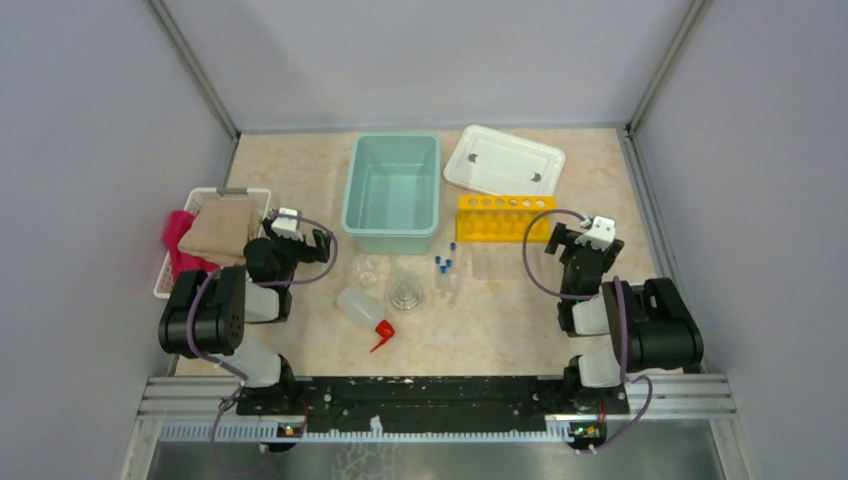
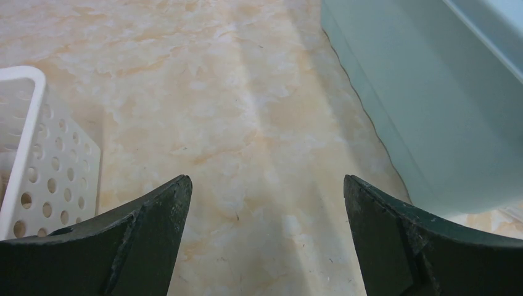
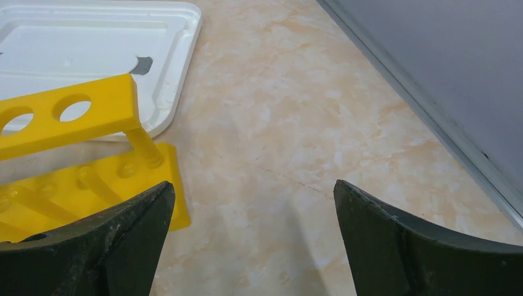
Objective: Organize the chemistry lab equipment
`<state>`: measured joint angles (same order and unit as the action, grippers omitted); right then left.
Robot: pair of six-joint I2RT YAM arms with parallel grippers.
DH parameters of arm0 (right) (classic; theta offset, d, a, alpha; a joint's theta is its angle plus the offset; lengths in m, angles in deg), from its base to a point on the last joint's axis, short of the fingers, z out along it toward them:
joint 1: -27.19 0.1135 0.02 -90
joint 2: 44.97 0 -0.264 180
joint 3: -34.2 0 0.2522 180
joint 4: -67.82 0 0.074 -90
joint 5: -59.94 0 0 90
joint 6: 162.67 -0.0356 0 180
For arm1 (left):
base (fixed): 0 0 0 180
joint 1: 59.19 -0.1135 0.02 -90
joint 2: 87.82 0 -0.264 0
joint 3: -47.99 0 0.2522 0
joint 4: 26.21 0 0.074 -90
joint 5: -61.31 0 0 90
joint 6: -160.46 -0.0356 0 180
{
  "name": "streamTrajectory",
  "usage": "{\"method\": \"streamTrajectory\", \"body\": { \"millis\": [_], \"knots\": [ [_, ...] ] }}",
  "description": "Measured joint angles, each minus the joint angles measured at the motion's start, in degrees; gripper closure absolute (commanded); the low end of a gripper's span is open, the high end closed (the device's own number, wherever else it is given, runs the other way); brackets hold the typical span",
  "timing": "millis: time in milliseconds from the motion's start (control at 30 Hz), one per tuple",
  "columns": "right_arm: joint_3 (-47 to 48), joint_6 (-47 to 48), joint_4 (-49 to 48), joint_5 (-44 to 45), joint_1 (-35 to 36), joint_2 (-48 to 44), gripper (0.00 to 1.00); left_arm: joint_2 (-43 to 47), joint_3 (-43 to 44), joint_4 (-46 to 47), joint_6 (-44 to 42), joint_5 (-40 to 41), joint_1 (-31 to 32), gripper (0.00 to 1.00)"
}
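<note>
Left gripper: jaws wide, empty, left of teal tub | Right gripper: jaws wide, empty, right of tub, beside yellow tube rack

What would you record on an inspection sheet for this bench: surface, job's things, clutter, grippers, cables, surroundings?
Surface: beige marbled table, no spill seen.
Job's things: yellow rack upright; blue-capped tubes, clear glassware and squeeze bottle, on its side, loose mid-table.
Clutter: white basket holding tan cloth and pink cloth; empty teal tub; white lid.
Grippers: left gripper and right gripper open, holding nothing.
Cables: purple cables looped beside both wrists.
Surroundings: grey walls.
</note>
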<state>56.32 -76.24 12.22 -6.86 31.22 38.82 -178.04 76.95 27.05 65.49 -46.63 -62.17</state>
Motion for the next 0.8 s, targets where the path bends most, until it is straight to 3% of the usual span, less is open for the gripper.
{"method": "streamTrajectory", "body": {
  "millis": [267, 433, 633, 800],
  "knots": [
    [0.09, 0.13, 2.08, 0.09, 0.13, -0.94, 0.01, 0.0, 0.0, 0.02, -0.02, 0.02, 0.07, 0.01],
    [3.76, 0.33, 13.79, 1.57, 1.92, -9.64, 0.01, 1.64, 0.31, -2.19, 0.33, 1.16, 0.11, 0.01],
    [14.21, -4.76, 36.0, 2.58, 4.59, -23.63, 0.01, 8.48, 11.23, -21.35, 0.48, 3.41, -0.79, 0.01],
    [23.02, -11.87, 52.54, -3.02, 6.32, -30.86, 0.01, 13.31, 18.95, -37.03, 0.22, 1.6, -2.62, 0.01]
  ]
}}
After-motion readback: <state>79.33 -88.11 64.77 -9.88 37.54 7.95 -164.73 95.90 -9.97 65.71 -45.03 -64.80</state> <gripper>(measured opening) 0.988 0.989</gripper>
